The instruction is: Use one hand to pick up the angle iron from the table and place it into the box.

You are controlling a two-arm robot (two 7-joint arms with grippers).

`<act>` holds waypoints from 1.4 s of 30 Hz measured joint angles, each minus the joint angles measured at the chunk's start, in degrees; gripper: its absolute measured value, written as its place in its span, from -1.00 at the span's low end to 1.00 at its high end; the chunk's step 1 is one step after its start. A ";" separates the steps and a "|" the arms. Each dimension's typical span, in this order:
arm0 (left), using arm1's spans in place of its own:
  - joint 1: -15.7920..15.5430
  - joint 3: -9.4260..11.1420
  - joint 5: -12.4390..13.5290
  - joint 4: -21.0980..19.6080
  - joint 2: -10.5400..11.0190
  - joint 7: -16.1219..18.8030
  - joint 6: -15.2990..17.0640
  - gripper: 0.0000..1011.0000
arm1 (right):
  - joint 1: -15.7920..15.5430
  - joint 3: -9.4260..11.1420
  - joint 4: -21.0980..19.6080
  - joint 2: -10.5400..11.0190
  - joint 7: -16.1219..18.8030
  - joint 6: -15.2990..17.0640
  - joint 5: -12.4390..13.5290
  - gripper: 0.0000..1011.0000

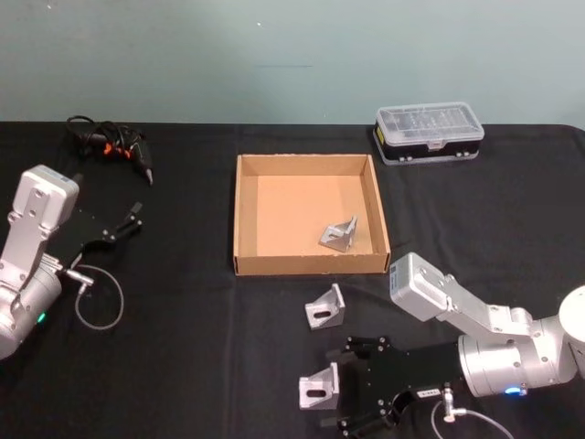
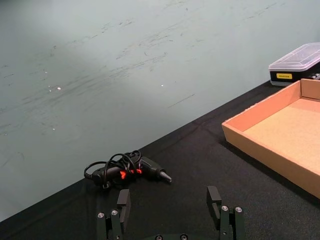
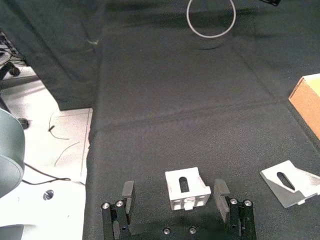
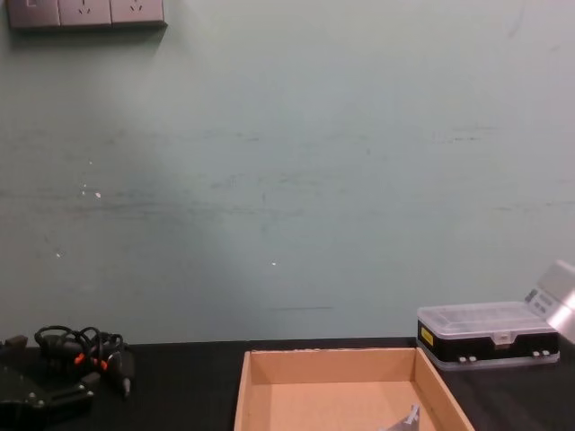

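Near the front of the black table point(image 1: 183, 347), my right gripper point(image 1: 332, 390) stands open with an angle iron point(image 1: 317, 388) lying between its fingers. In the right wrist view that grey bracket point(image 3: 187, 189) sits between the fingers point(image 3: 221, 192), apart from both. A second angle iron point(image 1: 325, 308) lies just in front of the tan box point(image 1: 245, 215) and appears again as the angle iron point(image 3: 290, 182) beside the first. A third angle iron point(image 1: 340, 235) rests inside the box. My left gripper point(image 1: 132, 219) is parked open at the far left.
A clear-lidded plastic case point(image 1: 429, 132) stands behind the box to the right. A tangle of black cables with red marks point(image 1: 110, 144) lies at the back left. A thin wire loop point(image 1: 99, 300) hangs by the left arm. The table's edge and the floor point(image 3: 45, 150) lie beyond the right gripper.
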 joint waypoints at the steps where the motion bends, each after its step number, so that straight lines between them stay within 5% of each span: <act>1: 0.00 0.00 0.00 0.00 0.00 0.00 0.00 0.98 | 0.00 0.00 0.00 0.00 0.00 0.00 0.00 0.98; 23: 0.00 0.00 0.00 0.00 0.00 0.00 0.00 0.98 | 0.37 -0.56 1.63 -1.32 -2.03 -0.40 -0.49 0.91; 39: 0.00 0.00 0.00 0.00 0.00 0.00 0.00 0.98 | 0.49 -0.52 1.73 -1.23 -1.94 -0.65 -0.89 -0.04; 42: 0.00 0.00 0.00 0.00 0.00 0.00 0.00 0.98 | 0.49 -0.50 1.78 -1.30 -1.91 -0.65 -0.89 -0.09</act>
